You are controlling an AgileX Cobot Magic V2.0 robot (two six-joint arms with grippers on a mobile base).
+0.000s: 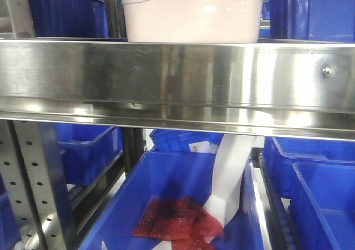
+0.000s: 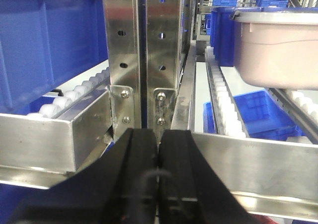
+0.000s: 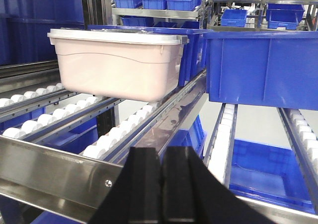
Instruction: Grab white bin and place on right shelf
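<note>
The white bin point(image 1: 191, 14), a pale pinkish tub with a translucent lid, rests on the roller tracks of the steel right shelf point(image 1: 177, 81), behind its tall shiny front lip. The right wrist view has the bin point(image 3: 117, 62) ahead and to the left; the left wrist view catches it point(image 2: 278, 47) at the upper right. My left gripper point(image 2: 159, 137) is shut and empty, in front of the shelf lip and a perforated upright point(image 2: 149, 50). My right gripper point(image 3: 161, 154) is also shut and empty, just short of the lip point(image 3: 54, 172). Neither touches the bin.
Blue bins stand beside the white bin on the shelf point(image 3: 261, 67) and at the left point(image 2: 49, 45). Below the shelf a blue bin point(image 1: 166, 178) holds a red mesh bag point(image 1: 177, 222) and a white piece point(image 1: 230, 172). White rollers point(image 3: 119, 134) line the tracks.
</note>
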